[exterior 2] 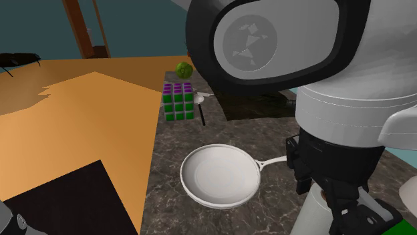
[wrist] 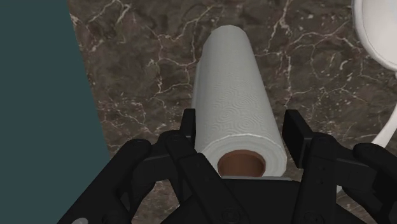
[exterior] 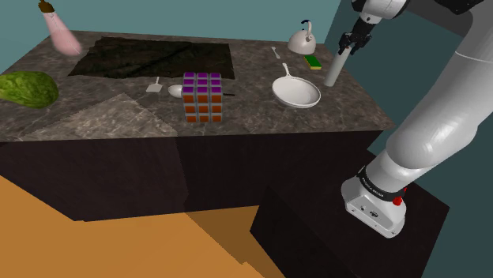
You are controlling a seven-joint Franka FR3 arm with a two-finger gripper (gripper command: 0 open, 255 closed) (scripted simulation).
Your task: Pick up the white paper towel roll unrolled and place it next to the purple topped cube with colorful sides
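Fingers point(wrist: 298, 132) clasp top end of 1 white paper towel roll point(wrist: 232, 95), tilted, near bench point(exterior: 111, 118) edge. Shoulder view, L to R: 1 green lettuce point(exterior: 28, 87), 1 purple-topped cube point(exterior: 201, 96), 1 white pan point(exterior: 297, 92) at cube's 3 o'clock, roll at pan's 2 o'clock, well apart from cube. Lettering on arm base point(exterior: 375, 207) unreadable.
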